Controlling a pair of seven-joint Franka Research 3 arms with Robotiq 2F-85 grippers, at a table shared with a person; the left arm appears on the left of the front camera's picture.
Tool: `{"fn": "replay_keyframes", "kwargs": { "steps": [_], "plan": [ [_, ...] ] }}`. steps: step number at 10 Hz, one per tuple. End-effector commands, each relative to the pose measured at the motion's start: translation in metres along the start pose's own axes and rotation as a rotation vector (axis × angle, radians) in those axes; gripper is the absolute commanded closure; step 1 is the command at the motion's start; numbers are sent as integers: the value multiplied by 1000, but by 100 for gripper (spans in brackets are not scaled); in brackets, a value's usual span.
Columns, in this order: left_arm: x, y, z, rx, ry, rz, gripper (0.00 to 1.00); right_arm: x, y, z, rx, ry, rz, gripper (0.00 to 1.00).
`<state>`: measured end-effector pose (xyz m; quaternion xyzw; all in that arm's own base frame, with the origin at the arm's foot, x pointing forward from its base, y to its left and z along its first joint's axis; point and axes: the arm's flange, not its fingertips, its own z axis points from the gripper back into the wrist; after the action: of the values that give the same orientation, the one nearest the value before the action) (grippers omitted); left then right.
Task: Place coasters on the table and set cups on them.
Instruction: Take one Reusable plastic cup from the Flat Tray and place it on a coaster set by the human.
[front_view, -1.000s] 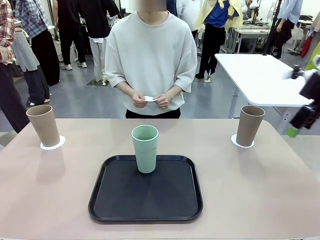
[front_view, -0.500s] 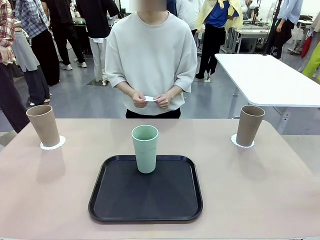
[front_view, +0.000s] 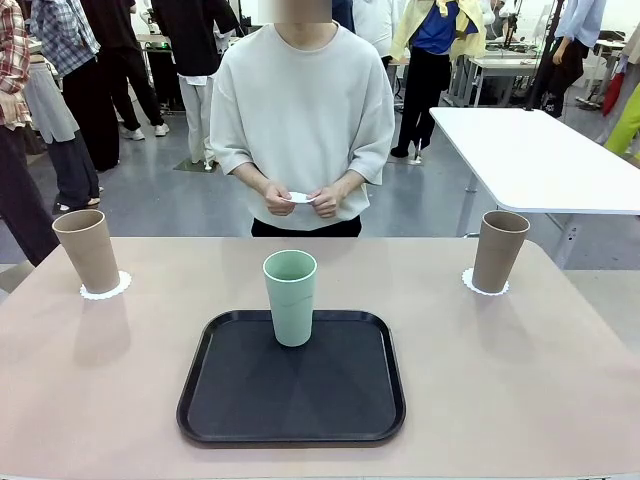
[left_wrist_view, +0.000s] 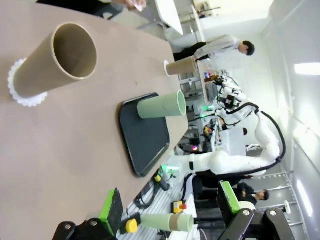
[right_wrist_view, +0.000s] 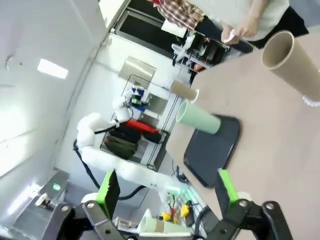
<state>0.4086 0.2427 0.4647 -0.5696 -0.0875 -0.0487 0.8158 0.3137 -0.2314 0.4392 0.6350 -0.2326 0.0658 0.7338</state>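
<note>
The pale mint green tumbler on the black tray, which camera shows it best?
The front view: the pale mint green tumbler stands upright, whole and close, on the black rounded-square tray. Both wrist views show it rolled sideways, smaller and farther off.

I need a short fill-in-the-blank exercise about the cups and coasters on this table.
1. The cup on the black tray is ____ in colour.
2. The number of tan cups standing on coasters is ____.
3. The person holds a small white coaster with ____ hands.
4. The left end effector and the right end effector are both ____.
Missing words: green; two; both; open.
</note>
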Motion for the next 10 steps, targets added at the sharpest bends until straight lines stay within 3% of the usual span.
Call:
{"fn": "replay_keyframes", "kwargs": {
  "steps": [1, 3, 10],
  "plan": [
    [-1, -3, 0, -5, -6, -5, 0, 9, 4, 16, -59, 143, -18, 0],
    [-1, -3, 0, -5, -6, -5, 0, 8, 6, 22, -99, 215, -54, 0],
    [-1, -3, 0, -5, -6, -5, 0, 8, 7, 24, -119, 205, -53, 0]
  ]
}}
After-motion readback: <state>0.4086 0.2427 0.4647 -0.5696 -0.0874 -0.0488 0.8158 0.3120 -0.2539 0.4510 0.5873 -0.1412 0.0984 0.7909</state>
